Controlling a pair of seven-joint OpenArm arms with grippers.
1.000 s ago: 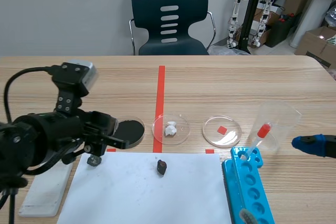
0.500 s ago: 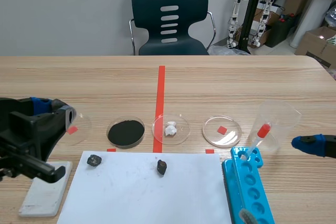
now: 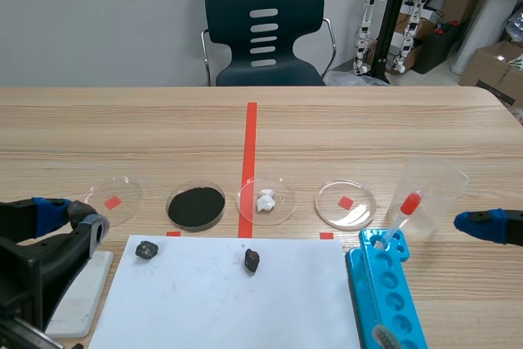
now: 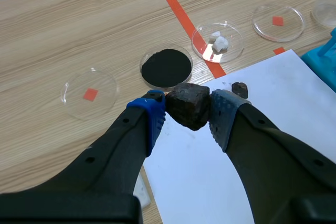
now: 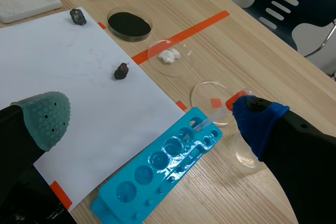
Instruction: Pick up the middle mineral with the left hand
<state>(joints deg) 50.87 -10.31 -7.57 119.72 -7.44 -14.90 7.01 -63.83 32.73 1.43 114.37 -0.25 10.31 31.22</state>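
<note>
Left end effector (image 4: 188,110) pinches the mineral (image 4: 189,103) between its pads (image 4: 156,115), seemingly aloft.

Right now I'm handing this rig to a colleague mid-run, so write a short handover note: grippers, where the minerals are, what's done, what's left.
Left gripper: shut on a dark mineral chunk, which appears to be lifted above the near left part of the white paper sheet.
Right gripper: open and empty, out by the blue tube rack.
On the sheet: left loose mineral near its far left corner, right loose mineral close to the red tape line.
Done: one mineral gripped and raised.
Left: keep hold. These views cannot confirm that it was the middle one.
</note>
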